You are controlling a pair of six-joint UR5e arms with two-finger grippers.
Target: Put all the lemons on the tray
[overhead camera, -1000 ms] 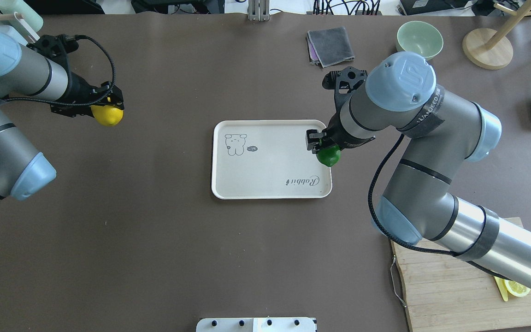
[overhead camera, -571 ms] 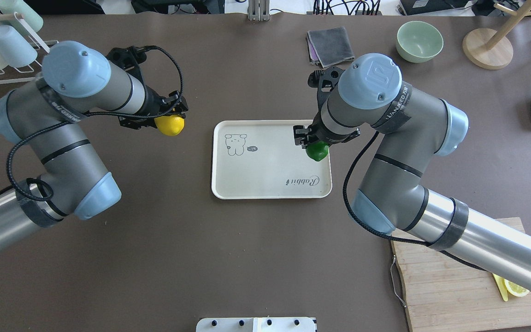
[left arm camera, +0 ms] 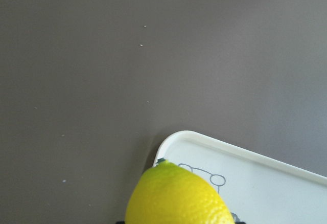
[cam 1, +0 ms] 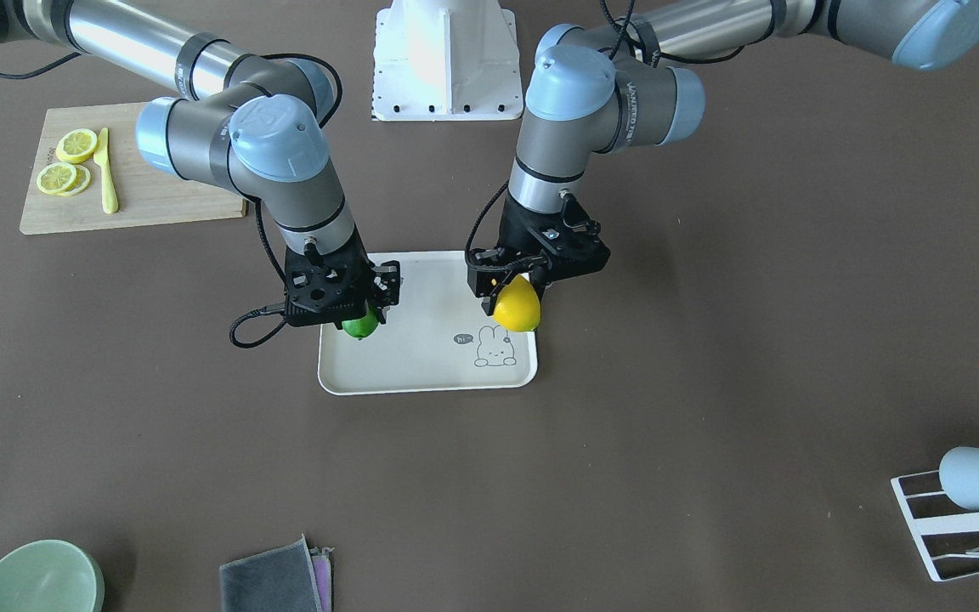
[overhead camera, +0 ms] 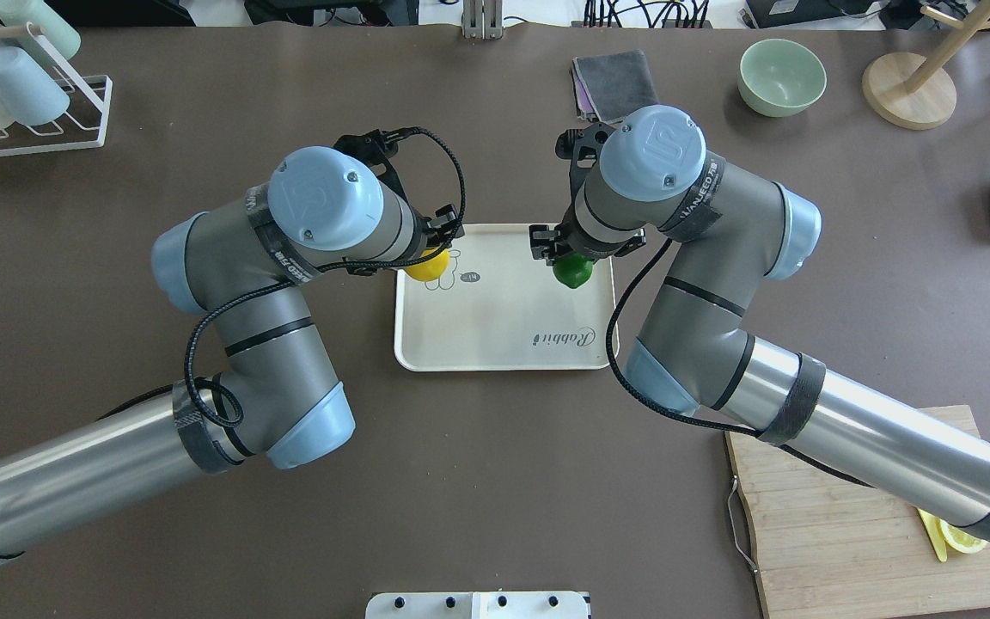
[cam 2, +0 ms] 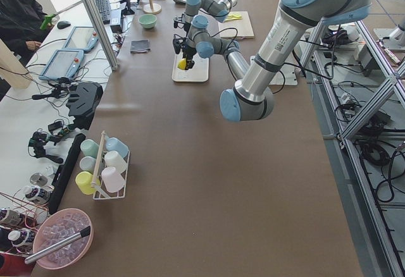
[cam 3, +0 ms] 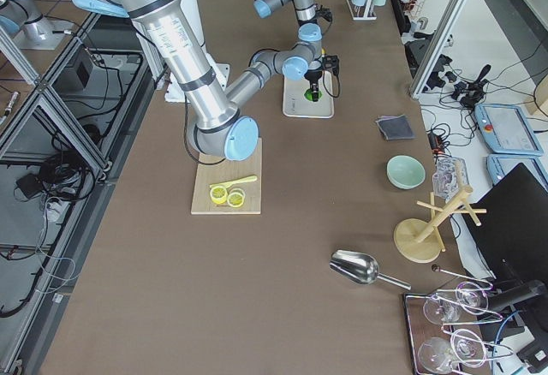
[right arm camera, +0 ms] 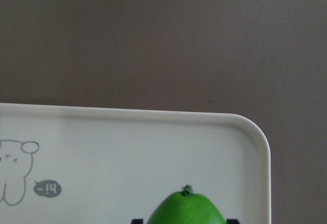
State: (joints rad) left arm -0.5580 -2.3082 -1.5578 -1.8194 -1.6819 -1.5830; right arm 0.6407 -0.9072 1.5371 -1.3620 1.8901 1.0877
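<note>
My left gripper point(cam 1: 513, 291) has swung the yellow lemon point(cam 1: 517, 306) in; a corner of the tray point(overhead camera: 504, 318) now lies beneath those jaws. My right gripper point(cam 1: 364, 318) has edged the green lemon point(overhead camera: 572, 272) farther over it.

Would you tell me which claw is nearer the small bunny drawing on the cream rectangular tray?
Left. The left claw, holding the glossy yellow lemon, hangs beside the bunny drawing; the right claw, holding the dark green lemon, is at the opposite end of the tray.

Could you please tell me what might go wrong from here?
The glossy yellow lemon in the left gripper hangs near the corner of the cream rectangular tray; released there, it may roll over the rim. The dark green lemon in the right gripper is likewise close to an edge.
</note>
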